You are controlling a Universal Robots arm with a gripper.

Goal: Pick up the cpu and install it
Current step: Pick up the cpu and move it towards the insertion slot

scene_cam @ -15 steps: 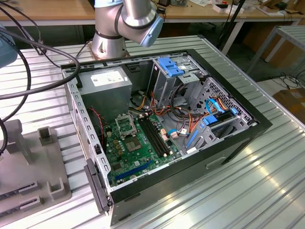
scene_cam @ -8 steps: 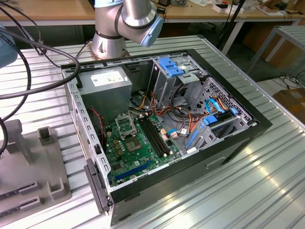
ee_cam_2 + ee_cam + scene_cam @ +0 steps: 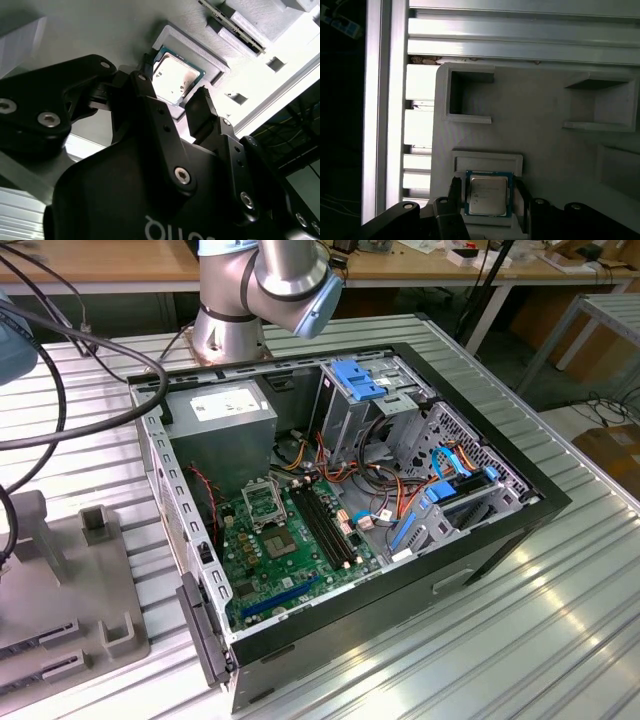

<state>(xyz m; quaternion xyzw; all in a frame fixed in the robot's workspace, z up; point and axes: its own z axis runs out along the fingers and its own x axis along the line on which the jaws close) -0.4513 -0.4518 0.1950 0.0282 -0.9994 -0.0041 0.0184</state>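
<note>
Gripper (image 3: 488,201) is down over the cpu (image 3: 488,194), which lies flat, lid up, in a shallow pocket of the grey fixture tray (image 3: 545,125); jaws spread, one of the fingers (image 3: 200,102) on each side of the chip, close, but I judge not clamping it. To do the pick well I'd keep the fingers square to two opposite edges and centred, low enough to catch the green substrate rather than the lid, squeeze gently, and lift straight so it clears the pocket walls without tilting. Exterior view: open pc case (image 3: 520,510), green motherboard (image 3: 290,550), socket frame (image 3: 262,502). Writing: faint print on the cpu lid, white lettering on the gripper body, white label on the power supply (image 3: 225,420), none of it legible to me
</note>
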